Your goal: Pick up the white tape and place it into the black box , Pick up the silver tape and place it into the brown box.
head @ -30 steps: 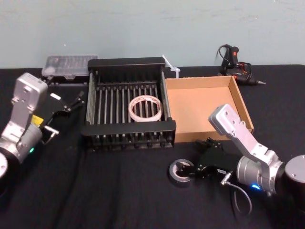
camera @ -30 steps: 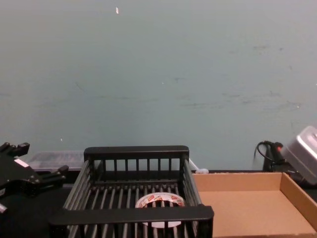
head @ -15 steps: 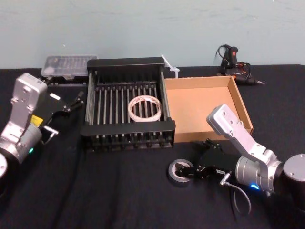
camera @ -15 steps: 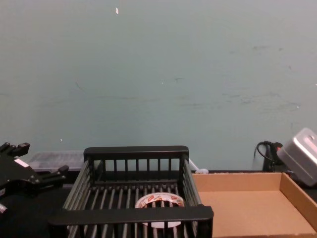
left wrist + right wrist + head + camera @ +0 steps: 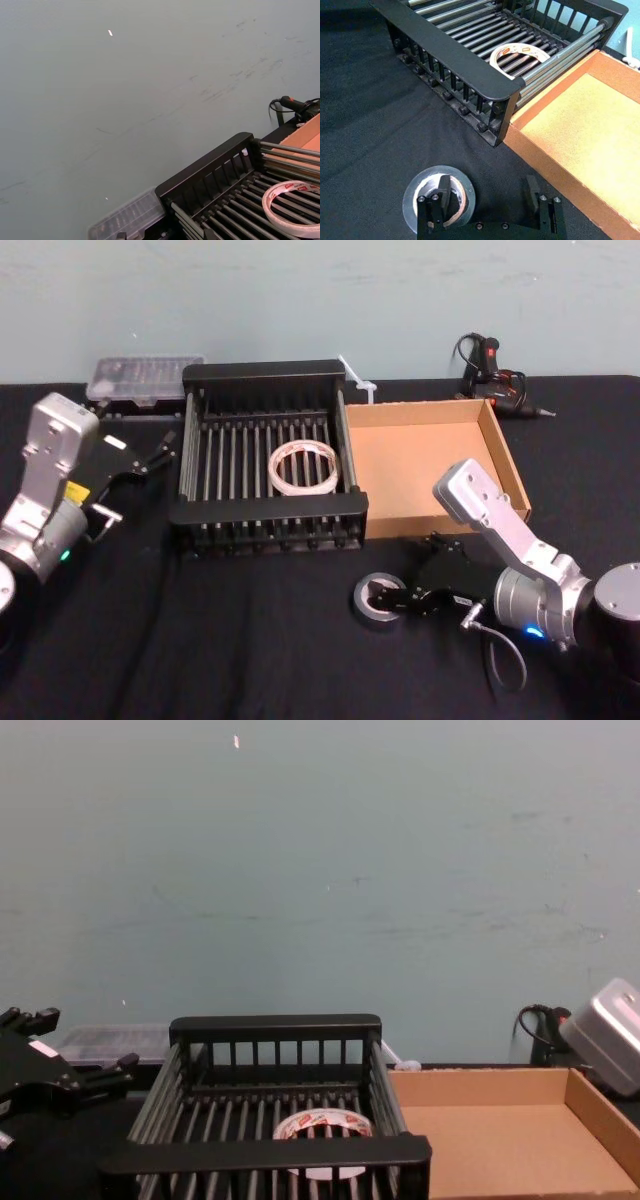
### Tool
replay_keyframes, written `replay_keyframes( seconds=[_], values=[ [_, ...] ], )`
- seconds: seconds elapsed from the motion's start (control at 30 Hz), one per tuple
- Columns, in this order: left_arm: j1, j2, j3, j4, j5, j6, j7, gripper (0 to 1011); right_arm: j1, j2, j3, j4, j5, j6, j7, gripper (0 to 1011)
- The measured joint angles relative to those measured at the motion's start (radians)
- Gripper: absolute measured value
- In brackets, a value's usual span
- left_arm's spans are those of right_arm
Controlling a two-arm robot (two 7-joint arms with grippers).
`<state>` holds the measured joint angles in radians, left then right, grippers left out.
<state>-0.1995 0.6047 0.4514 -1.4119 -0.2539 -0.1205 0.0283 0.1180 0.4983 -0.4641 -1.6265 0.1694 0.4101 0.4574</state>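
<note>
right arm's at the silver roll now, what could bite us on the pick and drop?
1. The right gripper is open, one finger in the silver tape core, the other well outside; closing may push the roll across the cloth.
2. The brown box near wall stands in the carry path; a low lift could catch it.
3. The black box corner is close beside.

Pale blue-green scuffed wall (image 5: 320, 870), black cloth-covered table (image 5: 200, 640) set against it, even light
</note>
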Motion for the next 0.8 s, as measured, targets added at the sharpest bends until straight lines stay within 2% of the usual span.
replay_keyframes(
  seconds=[0.03,0.2,0.7,0.8],
  values=[
    [0.000,0.000,0.000,0.000,0.000,0.000,0.000,1001,0.000,0.000,0.000,0.000,0.000,0.000,0.000,944],
    [0.000,0.000,0.000,0.000,0.000,0.000,0.000,1001,0.000,0.000,0.000,0.000,0.000,0.000,-0.001,817],
    [0.000,0.000,0.000,0.000,0.000,0.000,0.000,1001,0.000,0.000,0.000,0.000,0.000,0.000,-0.002,647],
    [0.000,0.000,0.000,0.000,0.000,0.000,0.000,1001,0.000,0.000,0.000,0.000,0.000,0.000,-0.002,533]
  ],
)
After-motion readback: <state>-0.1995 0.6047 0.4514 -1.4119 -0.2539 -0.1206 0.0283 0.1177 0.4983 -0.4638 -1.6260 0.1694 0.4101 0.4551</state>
